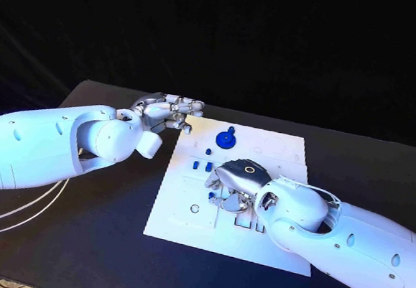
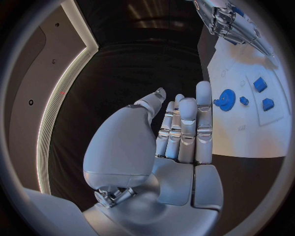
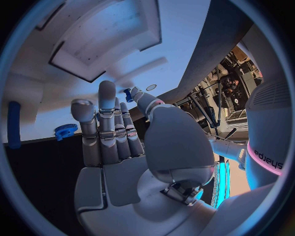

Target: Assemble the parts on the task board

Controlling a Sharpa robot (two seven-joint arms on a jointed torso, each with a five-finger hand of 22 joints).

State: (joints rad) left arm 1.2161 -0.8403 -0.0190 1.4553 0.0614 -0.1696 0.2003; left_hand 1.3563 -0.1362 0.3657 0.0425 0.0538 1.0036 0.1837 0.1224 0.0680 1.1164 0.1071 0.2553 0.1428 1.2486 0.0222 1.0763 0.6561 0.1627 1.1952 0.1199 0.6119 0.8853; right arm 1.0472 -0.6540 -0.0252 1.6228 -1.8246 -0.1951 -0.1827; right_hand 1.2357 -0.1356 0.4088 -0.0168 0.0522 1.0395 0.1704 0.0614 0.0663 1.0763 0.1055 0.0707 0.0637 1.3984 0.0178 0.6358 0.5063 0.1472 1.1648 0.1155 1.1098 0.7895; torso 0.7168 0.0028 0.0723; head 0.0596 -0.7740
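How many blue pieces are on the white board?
At least 5: a blue gear, a small peg beside it, and two small blocks side by side mid-board. The right hand is beside another blue piece and covers some board, so more may hide.

A black desk (image 1: 99,245) is seen beneath the scene, its matte top stretching toward a dark backdrop (image 1: 224,30) that is hung behind its far edge. Thin pale cables (image 1: 5,213) are draped in loops across the near left part of the desk, and they are run off past its left edge. The desk's right corner is met by a lighter surface.
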